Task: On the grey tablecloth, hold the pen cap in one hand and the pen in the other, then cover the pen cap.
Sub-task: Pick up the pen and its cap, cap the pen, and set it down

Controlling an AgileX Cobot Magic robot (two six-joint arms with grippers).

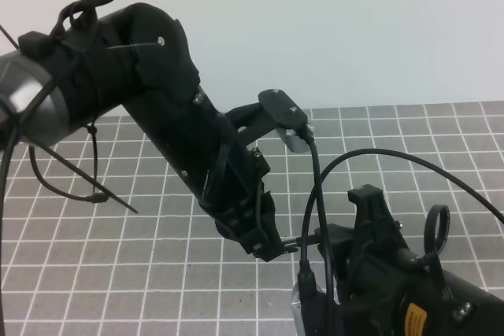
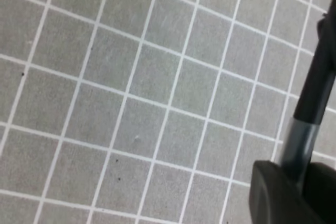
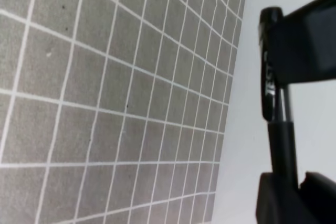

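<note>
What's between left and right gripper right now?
Only the pen, spanning the short gap from the right gripper to the pen cap in the left gripper. Seen in exterior high view.

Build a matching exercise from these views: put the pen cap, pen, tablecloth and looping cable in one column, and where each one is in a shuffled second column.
Things:
1. pen cap
2. pen
3. grey tablecloth
4. black cable

Places:
A. lies flat beneath both arms
B. gripped by the right gripper
C. arcs above the right arm
D. gripped by the left gripper

Pairs: 1-D, 2-B, 3-A, 4-C.
</note>
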